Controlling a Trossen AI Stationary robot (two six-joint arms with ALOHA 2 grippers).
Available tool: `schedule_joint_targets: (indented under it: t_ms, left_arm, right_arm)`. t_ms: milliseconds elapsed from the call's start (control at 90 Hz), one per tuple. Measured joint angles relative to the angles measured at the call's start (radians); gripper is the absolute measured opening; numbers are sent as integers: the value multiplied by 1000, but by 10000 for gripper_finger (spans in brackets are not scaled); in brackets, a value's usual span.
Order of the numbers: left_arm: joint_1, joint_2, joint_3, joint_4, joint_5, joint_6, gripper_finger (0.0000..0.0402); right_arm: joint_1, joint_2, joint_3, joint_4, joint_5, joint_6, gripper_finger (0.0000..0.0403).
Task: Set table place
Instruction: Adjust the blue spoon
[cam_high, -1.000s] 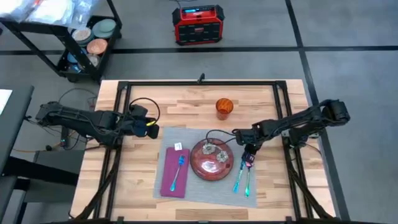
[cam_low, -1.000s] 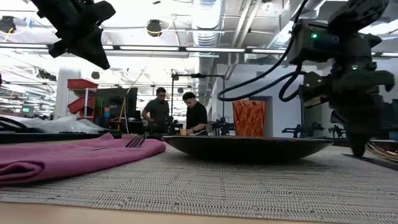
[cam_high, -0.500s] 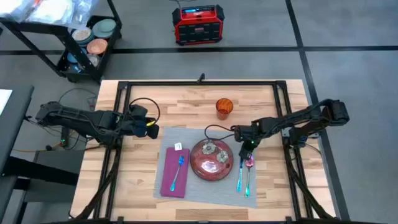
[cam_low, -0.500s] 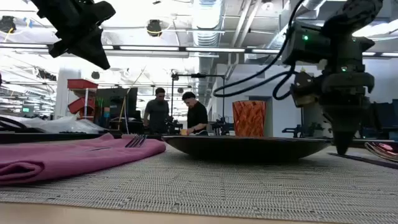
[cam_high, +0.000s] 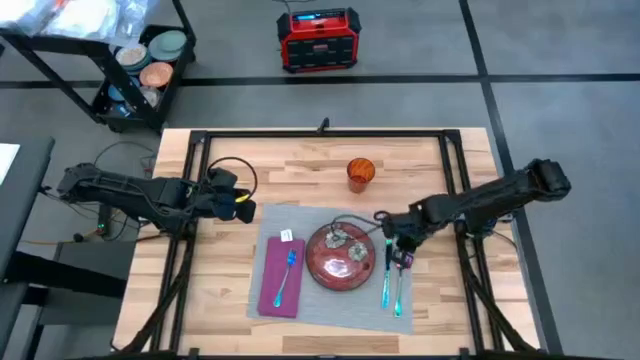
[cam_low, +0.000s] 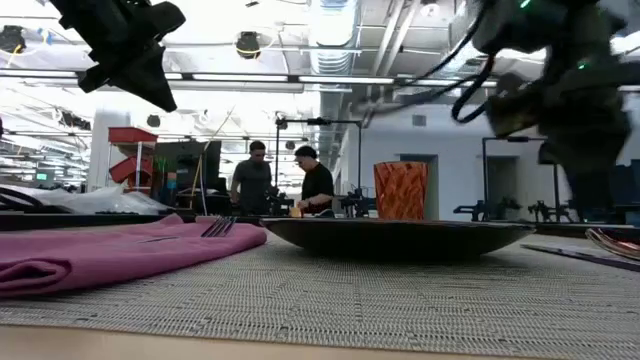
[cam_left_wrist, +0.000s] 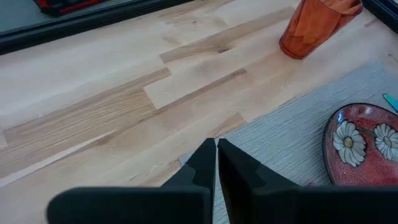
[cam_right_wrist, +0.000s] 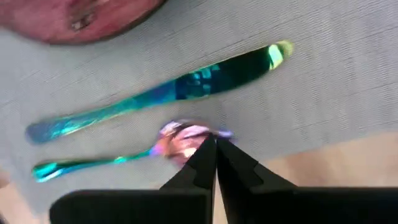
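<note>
The grey placemat sits mid-surface with one red plate, one napkin, one fork, one knife and one spoon. One orange cup stands just past it. Right tool is clenched empty over the spoon; left tool clenched too, near the mat's corner.

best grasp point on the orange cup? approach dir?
Probably the cup's wall near mid-height, coming in level from the side. It stands upright on bare table beyond the placemat, apart from the plate, so all sides look clear. It tapers toward the base, so a grip too low may slip. The right gripper is nearer.
</note>
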Motion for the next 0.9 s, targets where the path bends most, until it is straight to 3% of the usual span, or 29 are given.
schedule_joint_targets:
  t_ms: [189, 522, 900]
  left_arm:
    - [0, 0, 0, 0, 0, 2, 0]
    - [0, 0, 0, 5, 0, -7, 0]
    - [0, 0, 0, 7, 0, -28, 0]
  right_arm:
    - [47, 18, -19, -10, 51, 21, 0]
    - [-10, -16, -8, -38, 79, -73, 6]
    - [-51, -10, -10, -78, 24, -149, 117]
